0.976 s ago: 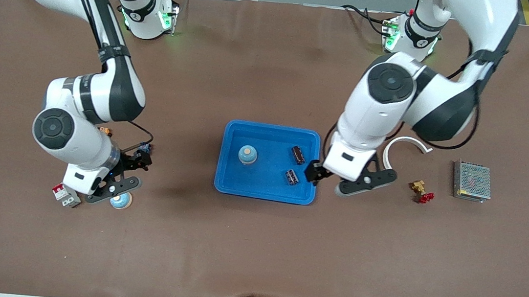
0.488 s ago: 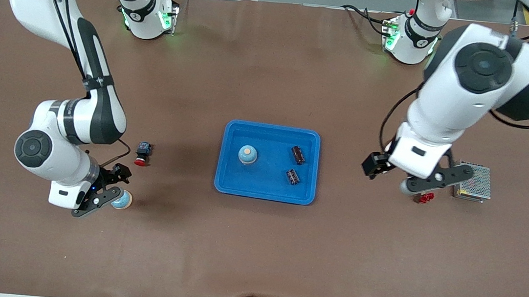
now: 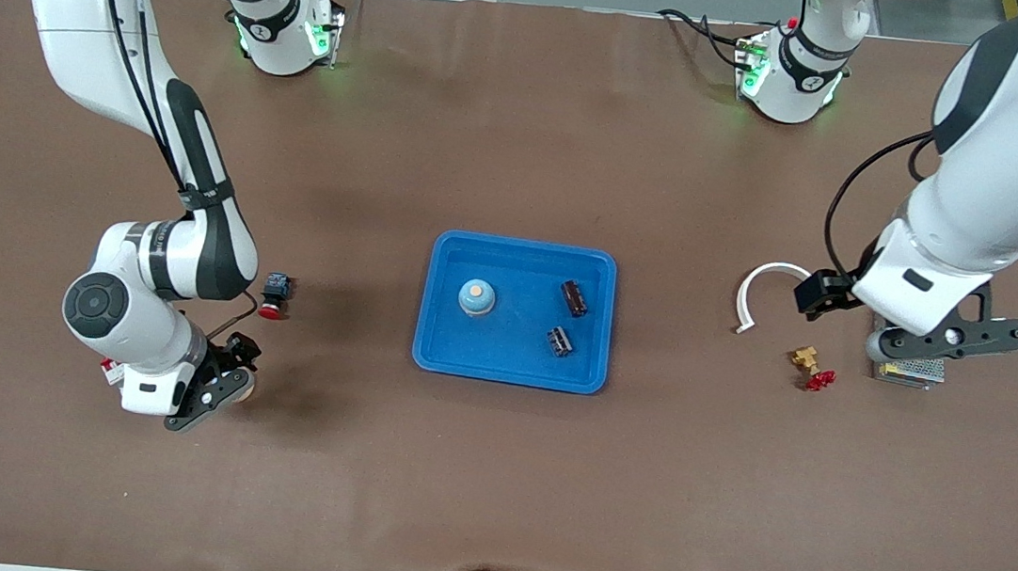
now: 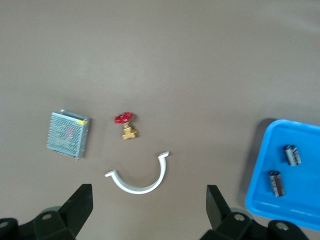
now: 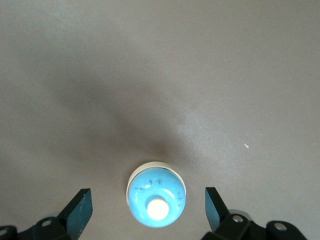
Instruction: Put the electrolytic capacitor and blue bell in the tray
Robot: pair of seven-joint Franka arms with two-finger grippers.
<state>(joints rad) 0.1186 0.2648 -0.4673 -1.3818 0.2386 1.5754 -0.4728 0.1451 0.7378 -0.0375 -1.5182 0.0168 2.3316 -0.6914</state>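
Evidently the second blue bell [image 5: 155, 187] is the piece not yet in the tray. It stands on the surface toward the right arm's end, well apart from the tray [image 3: 436, 353] and nearer to the front camera than the small red-capped button [image 3: 275, 287]. The right gripper [image 3: 212, 390] hangs straight over it with its fingers [image 5: 80, 207] spread wide, one on each side, touching nothing.

The bell sits upright on its round base with its pale knob pointing straight up, so its axis is vertical and no sideways direction is longer than another. It looks rigid and light. Its smooth dome would probably slip out of a high pinch, so a hold low across the widest part of the skirt seems best.

Another blue bell [image 3: 476, 297] already stands upright in the tray. Two electrolytic capacitors [image 3: 574, 297] lie there on their sides, with their long axes running roughly from the robots' bases toward the front camera.

The left gripper [image 3: 948, 339] is moving high above the table near the white curved piece, fingers spread and empty.
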